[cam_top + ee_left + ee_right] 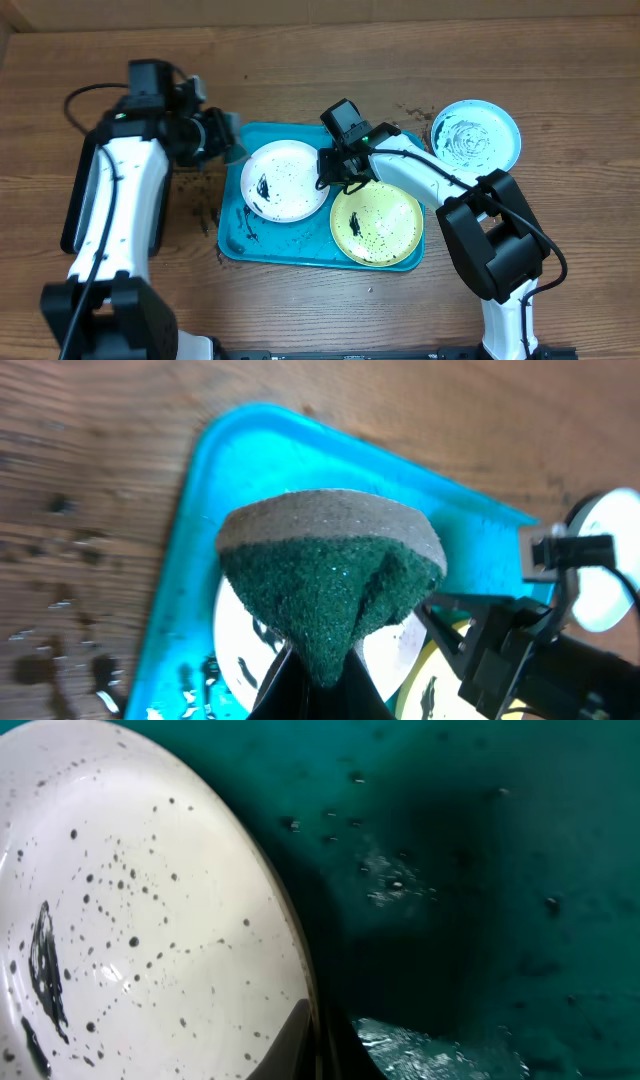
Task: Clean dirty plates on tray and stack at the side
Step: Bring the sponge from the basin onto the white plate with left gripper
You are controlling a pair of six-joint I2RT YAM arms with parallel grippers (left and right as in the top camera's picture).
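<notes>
On the tray [232, 235], your right hand [334, 176] pinches the white plate [285, 180] by its rim; your left hand [225, 140] grips the sponge [335, 585], so bring it over and scrub.

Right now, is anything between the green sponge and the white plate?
Nothing visible. The left gripper holds the green scrubbing sponge beside the round white speckled plate on the turquoise plastic tray; the right gripper only pinches its far rim.
</notes>
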